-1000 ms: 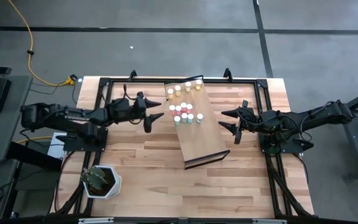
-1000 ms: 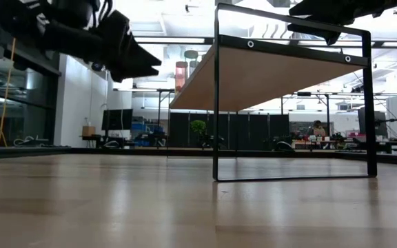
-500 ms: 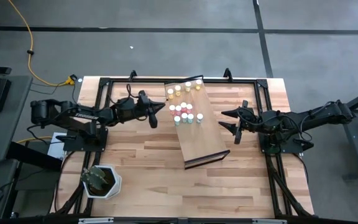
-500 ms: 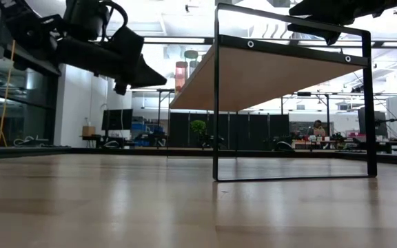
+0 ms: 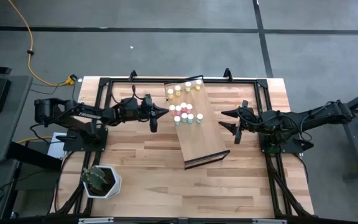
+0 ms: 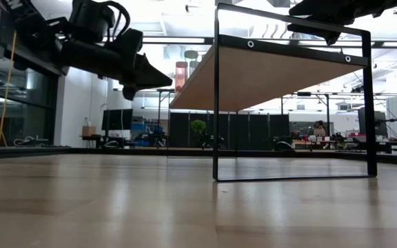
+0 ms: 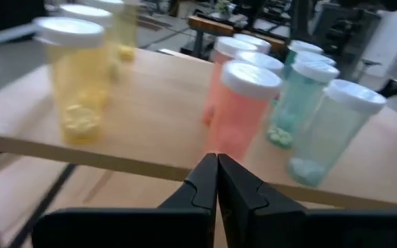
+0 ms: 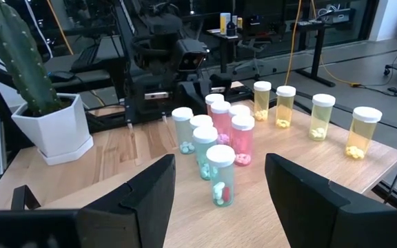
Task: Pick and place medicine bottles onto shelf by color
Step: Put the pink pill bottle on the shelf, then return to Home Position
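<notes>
The shelf [image 5: 196, 124] carries all twelve medicine bottles [image 5: 184, 106]: four yellow, four pink, four teal. Sorting looks finished. The left gripper [image 5: 159, 112], clenched empty, sits just beside the shelf's edge; the right gripper [image 5: 227, 122] waits spread opposite. Next, the left arm likely retreats.

Left fingers [image 7: 217, 180] together, right fingers [image 8: 143, 189] apart.

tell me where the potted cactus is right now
In the high view, the green cactus in its white pot sits at the table's near-left corner, below the left arm.
</notes>
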Controlling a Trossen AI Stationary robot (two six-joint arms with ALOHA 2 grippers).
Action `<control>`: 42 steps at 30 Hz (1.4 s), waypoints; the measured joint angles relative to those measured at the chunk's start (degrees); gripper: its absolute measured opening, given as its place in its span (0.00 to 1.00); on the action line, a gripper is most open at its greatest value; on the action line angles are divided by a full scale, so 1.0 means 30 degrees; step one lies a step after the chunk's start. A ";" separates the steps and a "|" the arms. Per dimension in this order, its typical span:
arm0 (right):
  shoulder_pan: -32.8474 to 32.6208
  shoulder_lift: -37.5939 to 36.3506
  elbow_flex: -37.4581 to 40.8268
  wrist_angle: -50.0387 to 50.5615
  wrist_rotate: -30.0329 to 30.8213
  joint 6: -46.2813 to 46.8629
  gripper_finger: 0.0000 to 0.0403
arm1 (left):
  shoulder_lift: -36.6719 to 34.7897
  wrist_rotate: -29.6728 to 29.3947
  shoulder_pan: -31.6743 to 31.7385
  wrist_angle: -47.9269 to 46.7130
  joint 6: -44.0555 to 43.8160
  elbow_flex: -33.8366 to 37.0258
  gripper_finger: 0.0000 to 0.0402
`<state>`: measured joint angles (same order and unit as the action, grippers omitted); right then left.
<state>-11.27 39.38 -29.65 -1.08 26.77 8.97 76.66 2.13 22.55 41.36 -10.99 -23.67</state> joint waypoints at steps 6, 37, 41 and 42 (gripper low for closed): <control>0.0000 0.0007 -0.0004 -0.0007 -0.0002 0.0000 0.54 | 0.0577 0.0631 0.0000 -0.1057 -0.0145 -0.0769 0.00; 0.0007 0.0007 -0.0007 0.0541 -0.0094 -0.0011 0.54 | -0.2067 -0.0643 0.0729 -0.3234 -0.0708 -0.1083 0.00; 0.0000 0.0007 -0.0007 0.0561 -0.0090 -0.0008 0.54 | -0.4030 -0.0656 0.0327 -0.3479 -0.0126 -0.1083 0.00; 0.0000 0.0007 -0.0007 0.0551 -0.0090 -0.0015 0.54 | -0.4463 -0.0657 0.0083 -0.3499 0.0158 -0.1083 0.00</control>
<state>-11.27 39.40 -29.67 0.57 26.50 8.93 63.27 0.16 22.79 30.86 -10.51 -26.92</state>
